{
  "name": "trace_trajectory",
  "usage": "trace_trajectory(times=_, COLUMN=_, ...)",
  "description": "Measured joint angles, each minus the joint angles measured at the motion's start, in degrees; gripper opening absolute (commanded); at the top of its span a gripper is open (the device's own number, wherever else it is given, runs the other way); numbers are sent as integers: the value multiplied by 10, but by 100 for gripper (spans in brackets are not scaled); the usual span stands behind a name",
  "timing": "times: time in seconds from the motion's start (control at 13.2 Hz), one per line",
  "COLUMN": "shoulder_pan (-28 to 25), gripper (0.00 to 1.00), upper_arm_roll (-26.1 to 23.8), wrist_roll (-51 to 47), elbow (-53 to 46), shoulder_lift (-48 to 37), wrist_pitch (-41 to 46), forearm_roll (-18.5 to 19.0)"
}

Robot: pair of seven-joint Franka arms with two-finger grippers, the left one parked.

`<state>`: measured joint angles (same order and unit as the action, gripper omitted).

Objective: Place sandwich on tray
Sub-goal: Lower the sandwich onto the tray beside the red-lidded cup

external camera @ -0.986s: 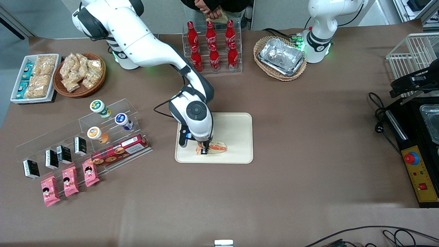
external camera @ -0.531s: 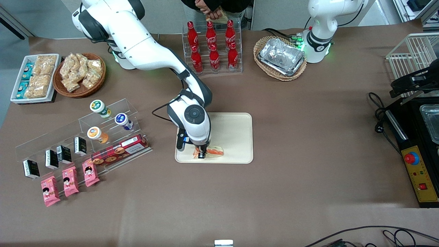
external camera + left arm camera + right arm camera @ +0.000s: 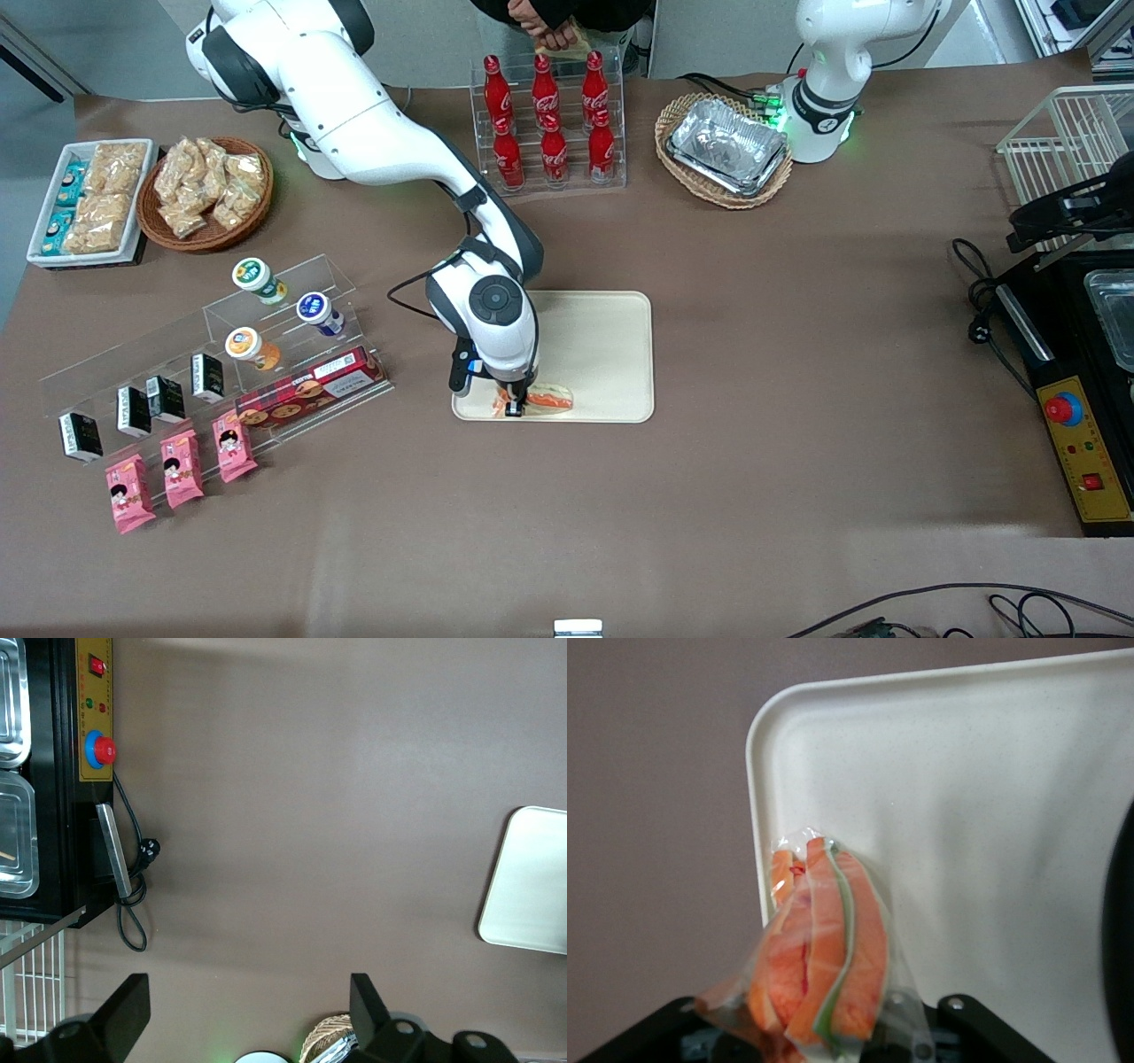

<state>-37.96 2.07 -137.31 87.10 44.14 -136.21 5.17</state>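
The sandwich, a clear-wrapped wedge with orange and green filling, is over the corner of the cream tray that lies nearest the front camera and toward the working arm's end. My right gripper comes down from above and is opening around the sandwich's wide end. In the right wrist view the sandwich reaches out from the gripper over the tray's rounded corner. Whether the wrap rests on the tray cannot be told. The wrap hides part of the fingers.
A clear stepped rack with cups, small cartons and a red biscuit box stands beside the tray toward the working arm's end, with pink packets nearer the camera. Cola bottles and a basket of foil trays stand farther back.
The gripper has carried the sandwich nearer the front camera and a little toward the working arm's end, from the tray's middle strip to its near corner, lower down.
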Motion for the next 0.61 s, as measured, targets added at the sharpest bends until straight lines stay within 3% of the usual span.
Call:
trace_trajectory(times=0.15, shoulder_pan=0, gripper=74, upper_arm_roll=2, wrist_roll=0, elbow=-1, shoulder_lift=2, wrist_pitch=-2, forearm_roll=0)
trace_trajectory(times=0.23, shoulder_pan=0, gripper=90, upper_arm_roll=3, wrist_roll=0, elbow=-1, shoulder_lift=3, wrist_pitch=-3, forearm_roll=0)
trace_trajectory(times=0.3, shoulder_pan=0, gripper=100, upper_arm_roll=3, wrist_roll=0, elbow=-1, shoulder_lift=3, wrist_pitch=-3, forearm_roll=1)
trace_trajectory(times=0.61, shoulder_pan=0, gripper=100, upper_arm_roll=5, wrist_roll=0, elbow=-5, shoulder_lift=3, wrist_pitch=-3, forearm_roll=2)
